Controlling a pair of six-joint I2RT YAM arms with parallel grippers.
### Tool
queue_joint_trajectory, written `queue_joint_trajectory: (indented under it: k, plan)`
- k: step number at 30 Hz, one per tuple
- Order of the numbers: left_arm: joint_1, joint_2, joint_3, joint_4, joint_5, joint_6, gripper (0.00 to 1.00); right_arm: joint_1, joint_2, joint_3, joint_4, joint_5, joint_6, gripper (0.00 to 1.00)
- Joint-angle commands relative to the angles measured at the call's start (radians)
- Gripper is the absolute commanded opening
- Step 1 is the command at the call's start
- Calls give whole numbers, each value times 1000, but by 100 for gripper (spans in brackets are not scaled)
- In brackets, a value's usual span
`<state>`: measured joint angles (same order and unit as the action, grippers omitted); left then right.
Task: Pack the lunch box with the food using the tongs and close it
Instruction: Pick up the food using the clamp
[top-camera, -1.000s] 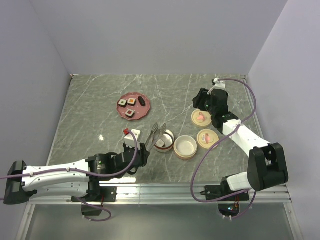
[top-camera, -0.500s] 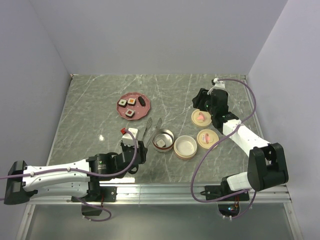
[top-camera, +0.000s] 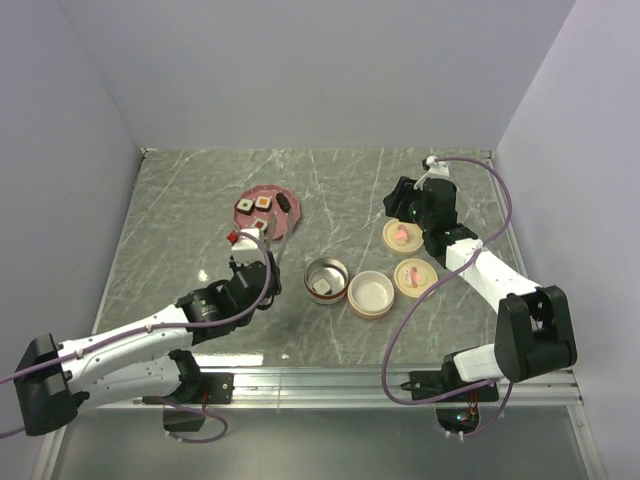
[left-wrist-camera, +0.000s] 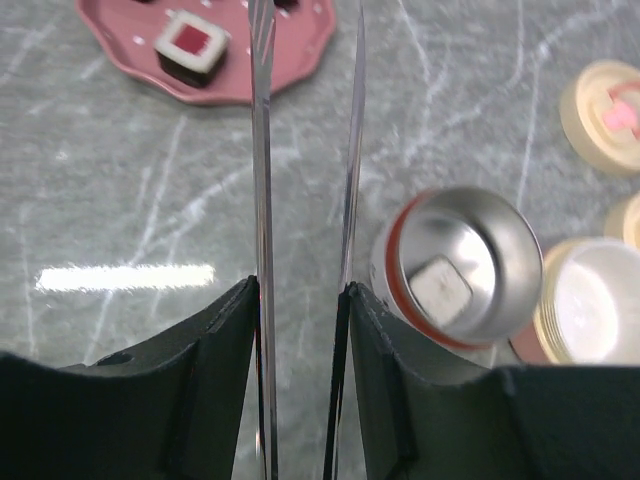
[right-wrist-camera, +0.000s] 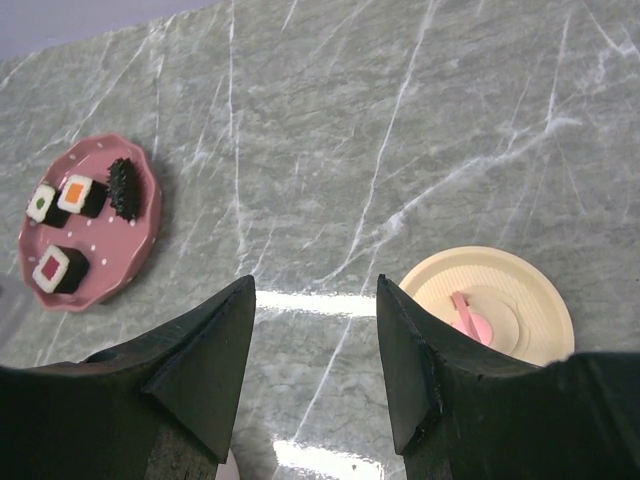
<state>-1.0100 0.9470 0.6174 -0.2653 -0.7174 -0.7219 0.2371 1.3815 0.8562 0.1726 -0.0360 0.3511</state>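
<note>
The tongs (left-wrist-camera: 262, 150) are clamped between the fingers of my left gripper (left-wrist-camera: 300, 290) (top-camera: 254, 262), which is part open around them. Their two slim arms run forward, tips over the near edge of the pink plate (left-wrist-camera: 300, 40) (top-camera: 276, 217). One red-topped piece of food (left-wrist-camera: 192, 45) lies just left of the tips. More food (right-wrist-camera: 78, 193) sits on the plate (right-wrist-camera: 110, 240). To the right stands the round steel lunch box (left-wrist-camera: 490, 230) (top-camera: 326, 263), with a white food block (left-wrist-camera: 440, 285) inside. My right gripper (right-wrist-camera: 315, 290) (top-camera: 398, 205) hangs open and empty at the far right.
A cream tub (top-camera: 370, 293) stands next to the steel one. Two cream lids with pink tabs (top-camera: 402, 234) (top-camera: 416, 275) lie under and beside the right arm. Grey walls close in the marble table on three sides.
My left arm has swung left and forward with the tongs, from beside the steel lunch box to the plate's near edge. The right arm has not moved.
</note>
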Motion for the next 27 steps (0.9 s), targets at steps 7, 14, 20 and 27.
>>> queue_joint_trajectory:
  k: [7, 14, 20, 27]
  plan:
    - [188, 102, 67, 139, 42, 125, 47, -9, 7, 7, 48, -28, 3, 59]
    - [240, 154, 88, 149, -1, 142, 47, -7, 10, 4, 51, -28, 5, 59]
    - [272, 211, 96, 138, -7, 136, 47, -7, 21, 6, 50, -33, 3, 59]
    - [292, 269, 108, 126, -2, 127, 47, -7, 10, 3, 50, -33, 3, 59]
